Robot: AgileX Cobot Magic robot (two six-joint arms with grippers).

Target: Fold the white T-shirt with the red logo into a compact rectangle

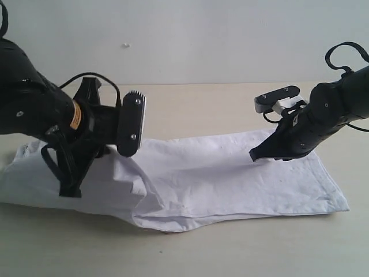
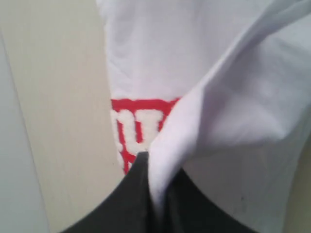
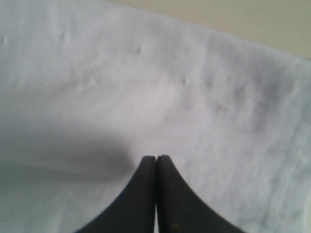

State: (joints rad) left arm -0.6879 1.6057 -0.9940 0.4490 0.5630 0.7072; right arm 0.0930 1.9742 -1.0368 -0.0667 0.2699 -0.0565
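Nearest you, a strip of pale worktop (image 1: 242, 254) runs in front of the white T-shirt (image 1: 230, 179). The shirt lies across it as a long, layered band from the left edge of the exterior view almost to the right edge. Its front folded edge faces you, and its right end is squared off with a stitched hem. On the left part of that band, your left hand (image 2: 151, 167) has its dark fingers closed down on a ridge of the cloth. In the left wrist view a thick white fold runs right between them, pinched tight, and the fabric rises off the layers beneath. Under that raised fold the red logo (image 2: 138, 127) peeks out as a patch of red outline with fuzzy white lettering, at the shirt's edge just beside the worktop. Over on the right, a little farther back, your right hand (image 3: 156, 161) has its fingers meeting flat against each other. Its tip points down at the plain white upper layer, toward the hemmed end. You cannot tell from these views whether it touches the cloth or sits just above it. Behind both arms the worktop carries on to a pale wall (image 1: 202, 40).
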